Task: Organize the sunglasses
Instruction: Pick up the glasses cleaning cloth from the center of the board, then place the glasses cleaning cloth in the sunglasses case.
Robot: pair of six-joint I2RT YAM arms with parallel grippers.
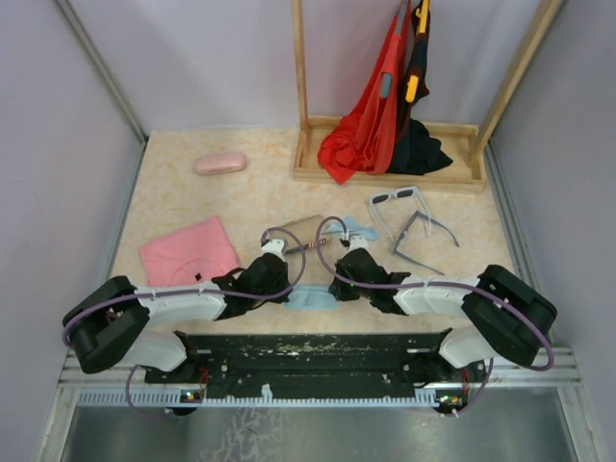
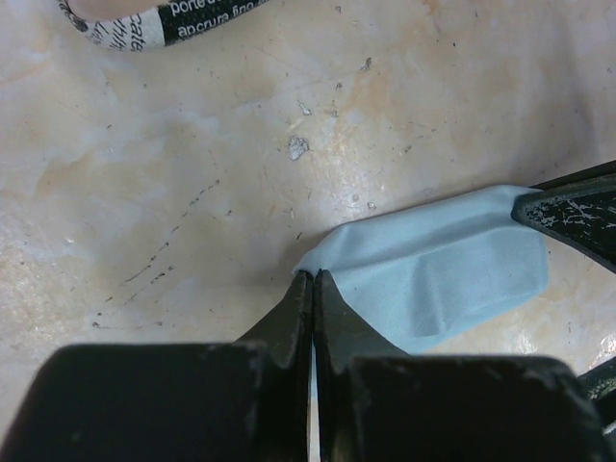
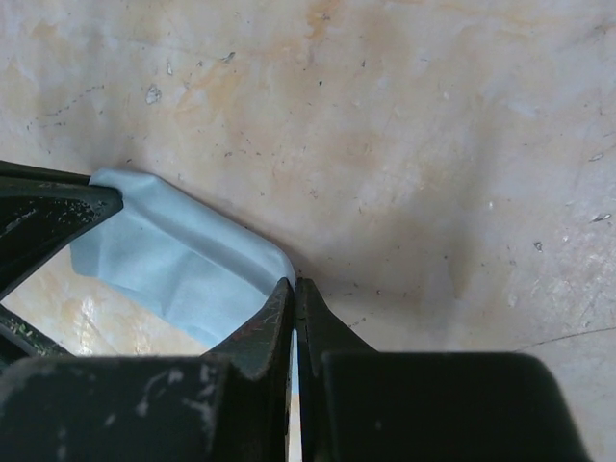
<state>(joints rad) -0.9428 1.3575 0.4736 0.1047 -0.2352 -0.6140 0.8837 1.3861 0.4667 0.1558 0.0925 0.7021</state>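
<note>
Both are pinched tight right now. The left gripper (image 2: 314, 281) is closed on one corner of a small blue cloth (image 2: 443, 279), and the right gripper (image 3: 294, 284) is clamped on the opposite corner. That leaves the cloth spanning the gap between them, about the middle of the near edge of the table (image 1: 192, 202).

My guess is they're going to lift or fold it. If so, I'd raise both ends together and keep the pull even. Each grip only has a sliver of fabric at the very tip, so a tug from one side could slip it out.

Nobody's holding the sunglasses. The chunky white pair (image 1: 397, 197) lies toward the back right of the table, just in front of the wooden rack (image 1: 452, 180). The thin grey pair (image 1: 423, 243) is right beside it on the near side, arms open.

A printed case (image 1: 303, 229) sits just beyond the left gripper, so I'd watch the cloth doesn't drag into it. A pink case (image 1: 219, 164) is off toward the back left corner.
</note>
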